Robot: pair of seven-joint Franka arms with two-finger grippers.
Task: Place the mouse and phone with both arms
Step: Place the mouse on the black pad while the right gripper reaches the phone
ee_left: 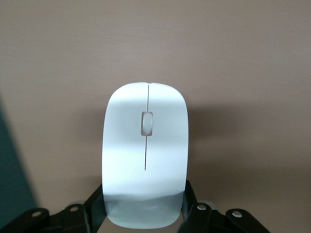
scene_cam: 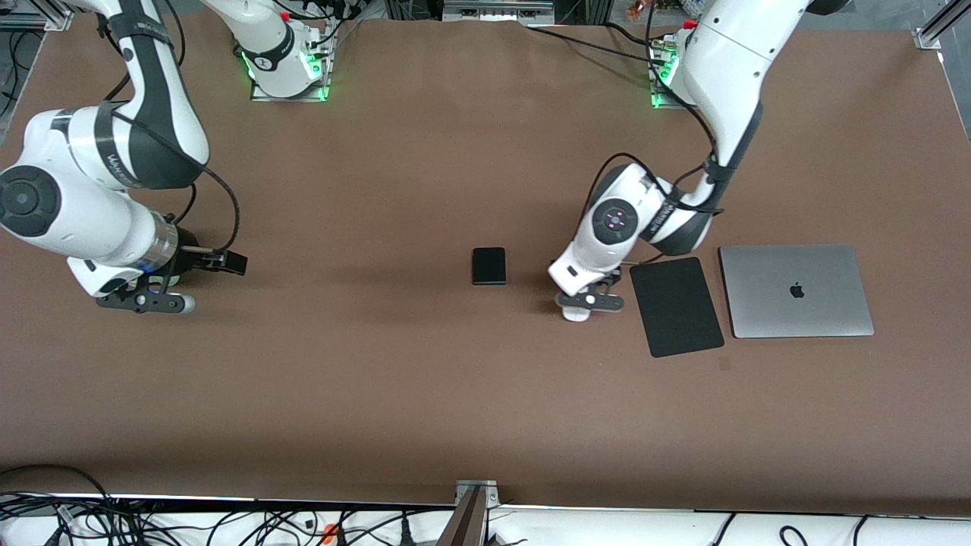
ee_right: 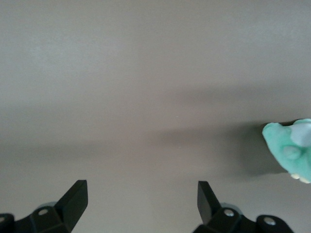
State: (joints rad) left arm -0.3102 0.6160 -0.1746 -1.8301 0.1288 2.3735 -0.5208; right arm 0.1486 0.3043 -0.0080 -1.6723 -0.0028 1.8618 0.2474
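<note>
The white mouse [ee_left: 145,145] is held just above the brown table between my left gripper's [ee_left: 144,196] fingers, which press against both its sides. In the front view only its white end [scene_cam: 576,315] shows under the left gripper [scene_cam: 590,302], beside the mouse pad. The black phone [scene_cam: 488,265] lies flat at mid-table, apart from both grippers, toward the right arm's end from the mouse. My right gripper [scene_cam: 144,300] is open and empty, high over bare table at the right arm's end; it also shows in the right wrist view [ee_right: 142,189].
A flat black mouse pad [scene_cam: 676,305] lies beside the left gripper, and a closed silver laptop [scene_cam: 795,290] lies next to it toward the left arm's end. A teal lump [ee_right: 291,150] shows at the edge of the right wrist view.
</note>
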